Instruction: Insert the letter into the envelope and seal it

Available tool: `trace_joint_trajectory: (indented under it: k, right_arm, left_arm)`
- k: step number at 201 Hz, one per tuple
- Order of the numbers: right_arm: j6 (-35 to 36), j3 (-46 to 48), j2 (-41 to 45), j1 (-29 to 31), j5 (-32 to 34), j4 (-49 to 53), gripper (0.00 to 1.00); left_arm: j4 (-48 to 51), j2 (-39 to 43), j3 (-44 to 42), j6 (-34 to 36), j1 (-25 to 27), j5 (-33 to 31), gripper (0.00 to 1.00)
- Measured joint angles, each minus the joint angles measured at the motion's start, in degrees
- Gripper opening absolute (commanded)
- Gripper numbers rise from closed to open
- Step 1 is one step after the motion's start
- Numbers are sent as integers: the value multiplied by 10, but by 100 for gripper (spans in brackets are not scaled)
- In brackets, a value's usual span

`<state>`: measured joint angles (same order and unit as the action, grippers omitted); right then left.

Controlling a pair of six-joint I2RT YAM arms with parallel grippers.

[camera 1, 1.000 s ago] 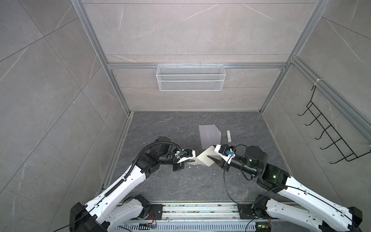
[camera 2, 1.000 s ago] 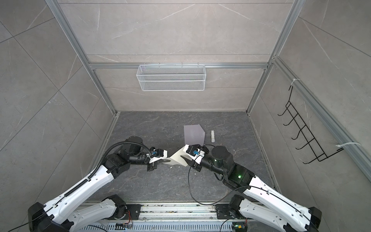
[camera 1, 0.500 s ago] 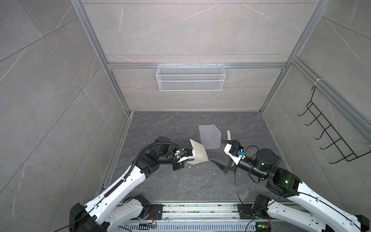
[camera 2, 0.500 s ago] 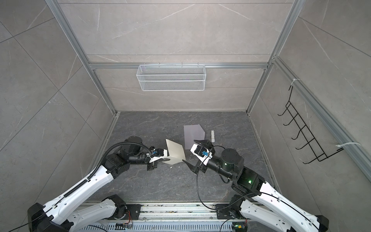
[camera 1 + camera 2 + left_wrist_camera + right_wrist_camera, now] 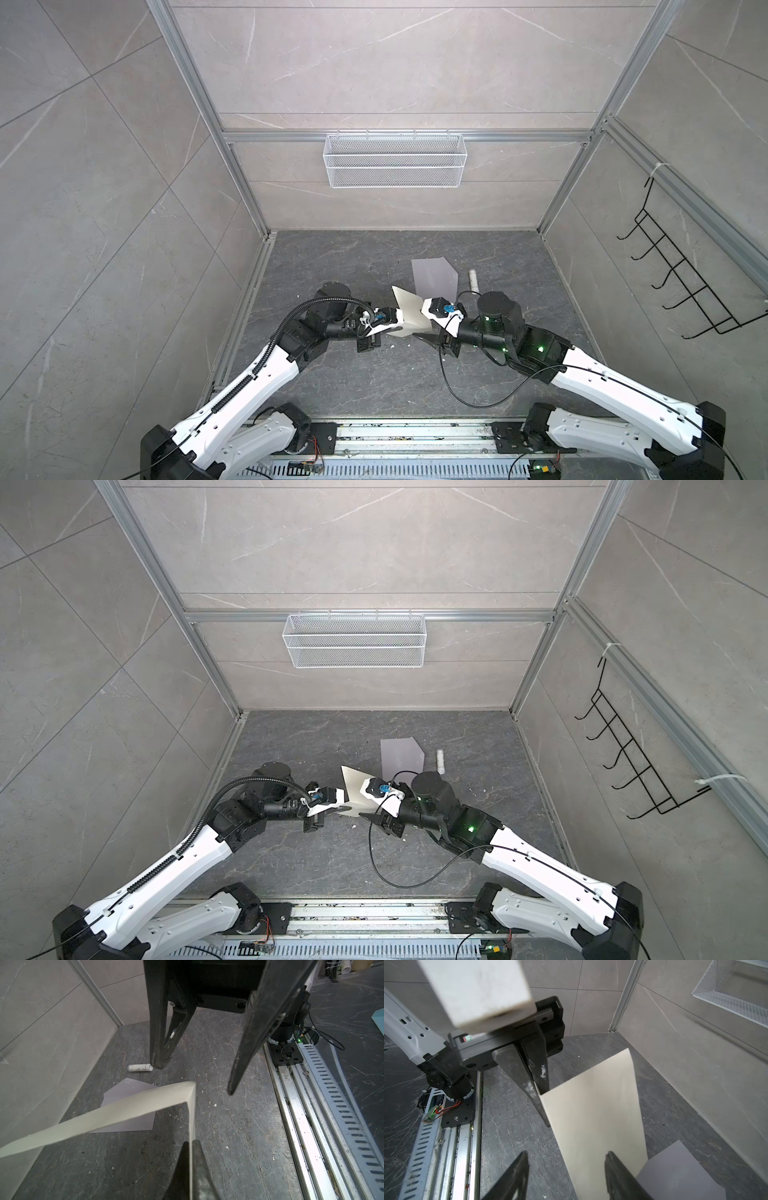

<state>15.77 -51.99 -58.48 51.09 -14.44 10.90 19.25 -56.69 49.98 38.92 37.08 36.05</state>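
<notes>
The letter [image 5: 409,313] is a cream folded sheet held up off the floor, standing on edge with its fold bent into a corner [image 5: 145,1103]. My left gripper [image 5: 399,327] [image 5: 190,1142] is shut on the sheet's lower edge. My right gripper [image 5: 423,329] [image 5: 566,1154] faces it from the right, open, with its fingers either side of the letter's free end [image 5: 596,1109] and a gap showing on both sides. The lavender-grey envelope [image 5: 434,276] [image 5: 401,756] lies flat on the floor just behind both grippers, flap pointing right.
A white glue stick [image 5: 473,279] [image 5: 139,1067] lies right of the envelope. A wire basket [image 5: 394,160] hangs on the back wall and a black hook rack [image 5: 681,282] on the right wall. The metal rail [image 5: 395,432] runs along the front edge.
The right gripper was at the letter, pulled away to the right with jaws wide, and has come back to its free end with narrower jaws. The left gripper has kept its hold.
</notes>
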Motion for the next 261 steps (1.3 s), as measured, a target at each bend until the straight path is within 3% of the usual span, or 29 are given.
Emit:
trace_joint_trajectory:
  k: [73,94,150,165,197,231,261]
  right_arm:
    - [-8,0,-18,3,-29,-46,26]
    - [-8,-1,-30,6,-34,-47,15]
    - [-3,-1,-36,9,-35,-48,0]
    - [-1,-1,-36,10,-33,-47,0]
    - [15,-1,-30,11,-18,-35,0]
    - [42,0,2,11,1,-2,0]
    - [60,13,27,11,-1,2,0]
  left_arm:
    - [0,0,0,-2,0,0,0]
    - [0,0,0,-2,0,0,0]
    - [0,0,0,-2,0,-1,0]
    - [0,0,0,-2,0,-2,13]
    - [1,0,0,-3,0,-6,30]
    - [-2,27,-4,-4,-3,-10,59]
    - [-38,72,-34,-12,-11,17,70]
